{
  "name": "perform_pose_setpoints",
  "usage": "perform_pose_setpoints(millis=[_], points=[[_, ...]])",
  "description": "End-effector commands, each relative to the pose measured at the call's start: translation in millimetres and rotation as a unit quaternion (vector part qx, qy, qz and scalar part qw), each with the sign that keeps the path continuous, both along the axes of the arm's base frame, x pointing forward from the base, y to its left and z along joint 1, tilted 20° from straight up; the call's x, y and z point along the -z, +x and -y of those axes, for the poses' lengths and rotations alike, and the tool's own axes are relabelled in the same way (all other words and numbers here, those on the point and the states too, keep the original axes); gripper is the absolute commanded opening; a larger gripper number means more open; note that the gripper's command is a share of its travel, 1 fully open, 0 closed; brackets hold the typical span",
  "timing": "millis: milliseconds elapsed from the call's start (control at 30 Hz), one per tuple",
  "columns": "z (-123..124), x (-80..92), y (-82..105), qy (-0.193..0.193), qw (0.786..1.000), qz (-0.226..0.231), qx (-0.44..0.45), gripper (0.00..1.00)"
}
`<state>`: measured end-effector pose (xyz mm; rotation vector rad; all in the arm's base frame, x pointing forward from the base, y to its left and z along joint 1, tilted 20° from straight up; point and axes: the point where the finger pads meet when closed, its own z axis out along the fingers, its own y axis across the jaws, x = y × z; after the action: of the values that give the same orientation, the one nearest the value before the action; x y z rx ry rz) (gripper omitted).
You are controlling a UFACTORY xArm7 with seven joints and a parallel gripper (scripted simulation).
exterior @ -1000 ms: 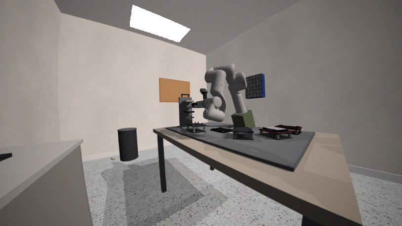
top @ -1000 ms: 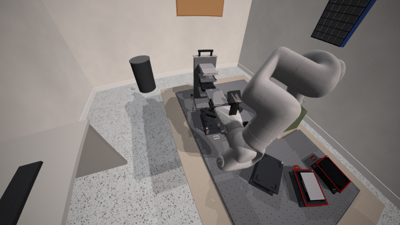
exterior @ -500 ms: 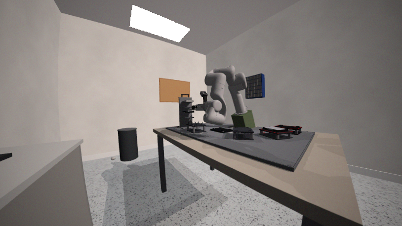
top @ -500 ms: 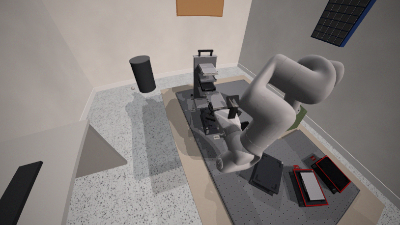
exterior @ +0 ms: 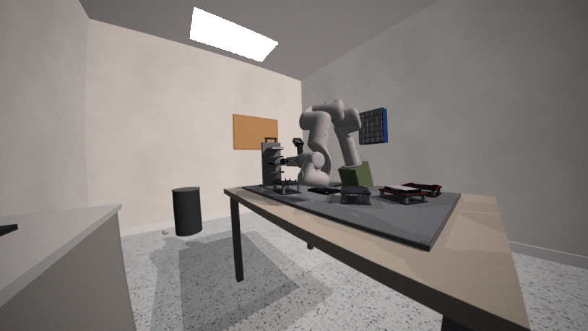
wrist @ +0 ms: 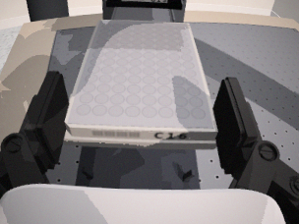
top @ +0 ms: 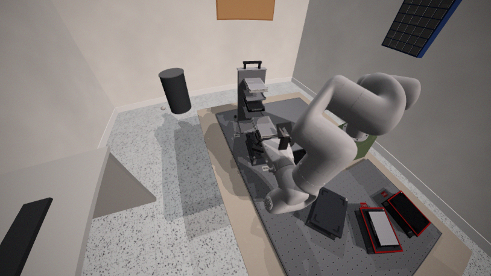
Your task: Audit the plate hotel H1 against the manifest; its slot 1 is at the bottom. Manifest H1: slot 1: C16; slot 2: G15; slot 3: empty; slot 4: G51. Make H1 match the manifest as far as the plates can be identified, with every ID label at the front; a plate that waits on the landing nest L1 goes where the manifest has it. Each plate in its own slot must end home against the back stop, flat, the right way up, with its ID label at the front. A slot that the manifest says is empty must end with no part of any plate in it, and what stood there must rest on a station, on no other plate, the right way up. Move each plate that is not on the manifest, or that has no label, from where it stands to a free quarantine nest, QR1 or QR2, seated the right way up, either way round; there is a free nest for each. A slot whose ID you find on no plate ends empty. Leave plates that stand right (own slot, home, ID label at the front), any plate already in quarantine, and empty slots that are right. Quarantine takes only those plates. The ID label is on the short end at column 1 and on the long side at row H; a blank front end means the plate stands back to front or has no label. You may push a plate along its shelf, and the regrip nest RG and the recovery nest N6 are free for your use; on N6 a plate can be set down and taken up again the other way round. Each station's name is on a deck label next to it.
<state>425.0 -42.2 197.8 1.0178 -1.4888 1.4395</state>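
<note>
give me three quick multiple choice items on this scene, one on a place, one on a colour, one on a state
1. Where is the dark bin?
A. on the floor left of the table
B. on the grey deck
C. on the plate hotel

2. What colour frames the two nests at the deck's near right end?
A. blue
B. red
C. yellow

3. What is the end effector doing?
A. open, holding nothing
B. shut on nothing
C. shut on a plate

Answers:
1 A, the top view shows it on the speckled floor.
2 B, one red-framed nest bears a pale plate, the other looks dark.
3 C, in the wrist view its fingers flank the pale plate off the plate hotel.
</note>
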Motion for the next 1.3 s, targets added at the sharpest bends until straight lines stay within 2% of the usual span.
perform_pose_setpoints(millis=[0,867,1267], points=[[0,6.8,3.2,0.000,1.000,0.001,0.000,0.00],[-1,44.2,17.2,0.000,1.000,0.001,0.000,0.00],[-1,44.9,17.5,0.000,1.000,0.001,0.000,0.00]])
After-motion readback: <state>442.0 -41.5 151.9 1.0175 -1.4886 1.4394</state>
